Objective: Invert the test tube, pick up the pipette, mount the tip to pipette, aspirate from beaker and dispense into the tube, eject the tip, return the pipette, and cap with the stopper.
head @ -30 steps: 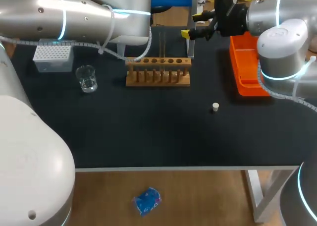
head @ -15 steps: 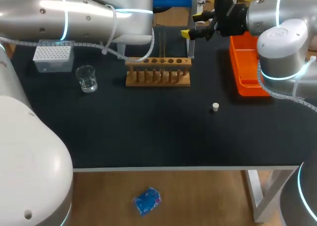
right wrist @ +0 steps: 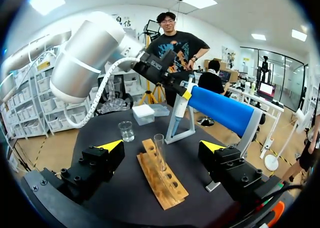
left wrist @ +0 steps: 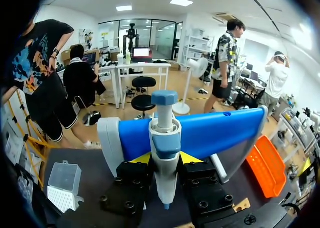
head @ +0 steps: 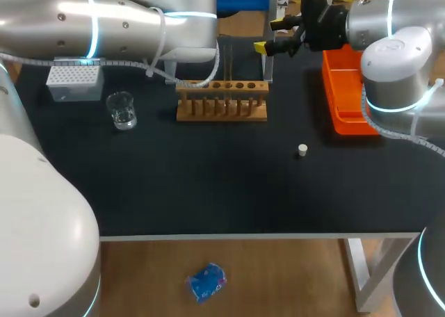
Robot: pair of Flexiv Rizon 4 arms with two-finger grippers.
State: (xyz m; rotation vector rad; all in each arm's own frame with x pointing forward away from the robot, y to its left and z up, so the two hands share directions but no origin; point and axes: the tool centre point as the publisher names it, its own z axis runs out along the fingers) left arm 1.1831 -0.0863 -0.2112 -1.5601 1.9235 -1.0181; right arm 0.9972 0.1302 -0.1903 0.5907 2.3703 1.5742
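Observation:
A white and blue pipette (left wrist: 164,153) hangs on its blue stand (left wrist: 220,133) at the table's back edge. My left gripper (left wrist: 165,159) is shut on the pipette's body, one finger on each side. From the right wrist view I see the same pipette (right wrist: 178,115) in that grip. A glass test tube (head: 227,61) stands upright in the wooden rack (head: 222,101). My right gripper (head: 270,33) hangs open above and behind the rack's right end, holding nothing. The test tube (right wrist: 159,150) is ahead of the right gripper (right wrist: 162,147). A small white stopper (head: 302,149) lies on the mat.
A glass beaker (head: 122,110) stands left of the rack, with the white tip box (head: 73,79) behind it. An orange tray (head: 345,98) lies at the right, under my right arm. The black mat (head: 208,178) in front of the rack is bare.
My left arm has edged slightly to the right near the stand. The right arm and the things on the table have not moved.

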